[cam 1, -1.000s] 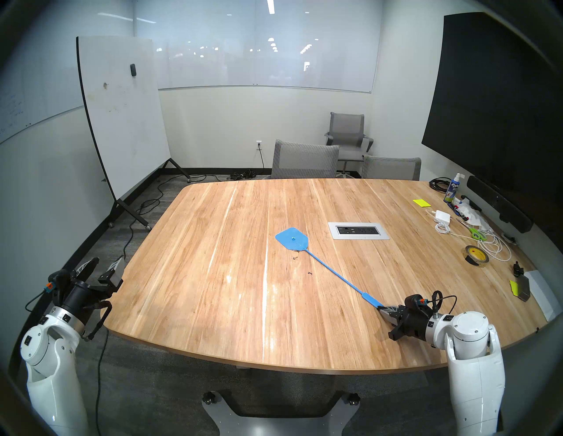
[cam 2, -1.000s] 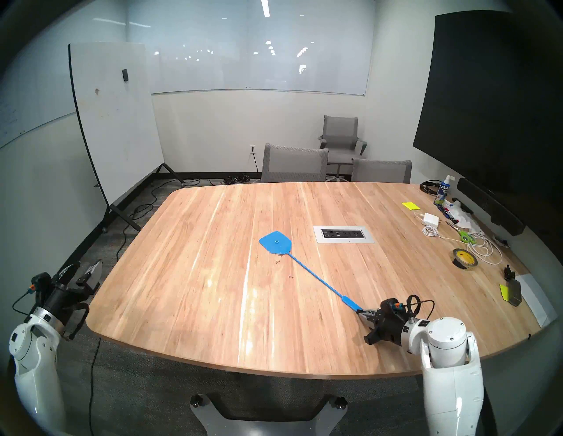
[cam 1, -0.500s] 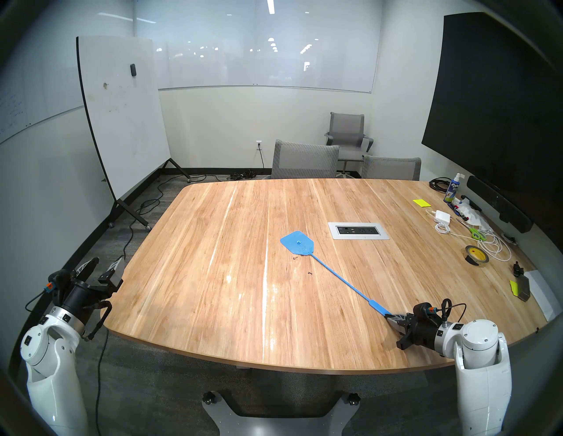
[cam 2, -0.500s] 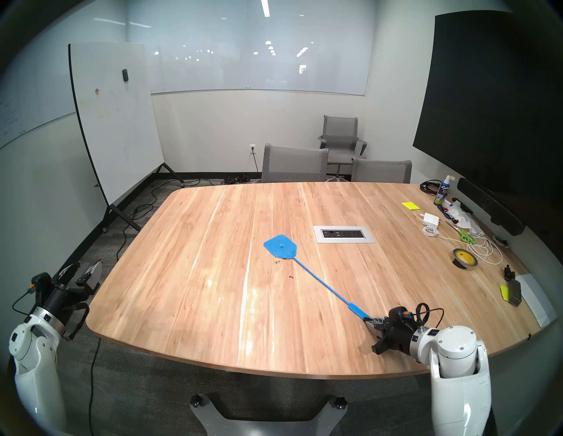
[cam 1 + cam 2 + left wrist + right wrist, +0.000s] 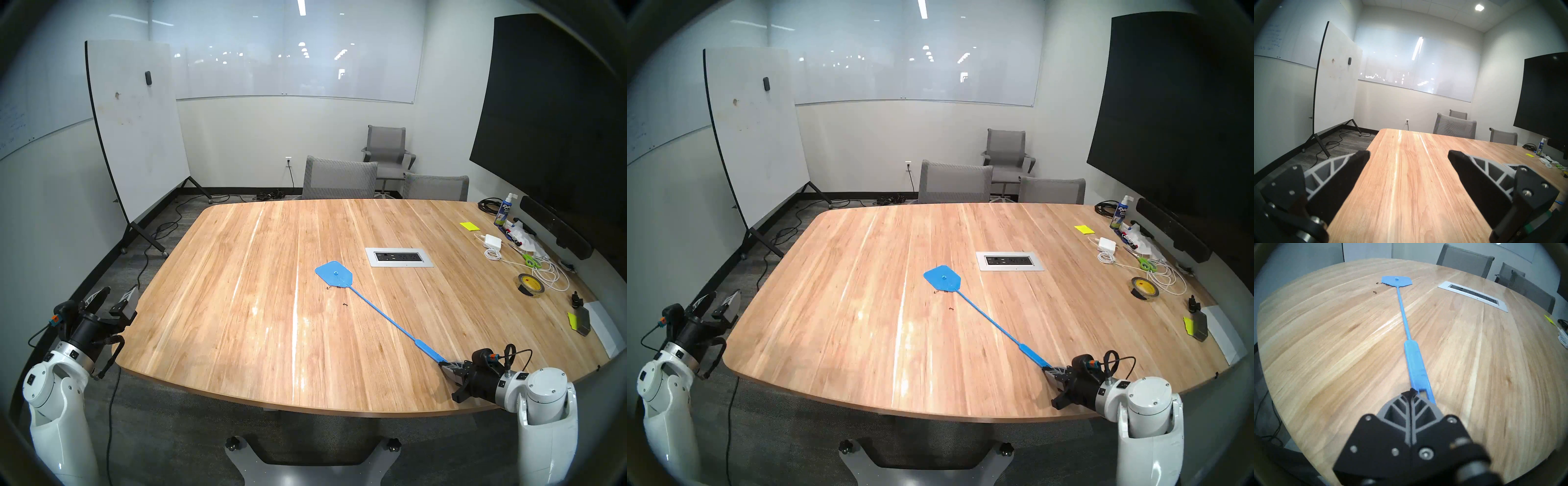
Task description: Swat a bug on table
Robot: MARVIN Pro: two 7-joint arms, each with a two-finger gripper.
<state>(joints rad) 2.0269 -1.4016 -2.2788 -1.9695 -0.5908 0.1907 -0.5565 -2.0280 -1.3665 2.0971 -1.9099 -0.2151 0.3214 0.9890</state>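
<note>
office meeting room — table [image 5: 237, 305] | whiteboard [image 5: 135, 129] | chairs [image 5: 339, 178] | screen [image 5: 543, 118]

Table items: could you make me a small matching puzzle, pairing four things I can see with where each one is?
Things:
1. blue swatter
2. left tool
3. tape roll
4. power-outlet panel

Places:
A. open, off the table's left edge
B. set into the tabletop
C. handle end gripped by the right tool
D. among clutter on the right side

Pairs: 1-C, 2-A, 3-D, 4-B
</note>
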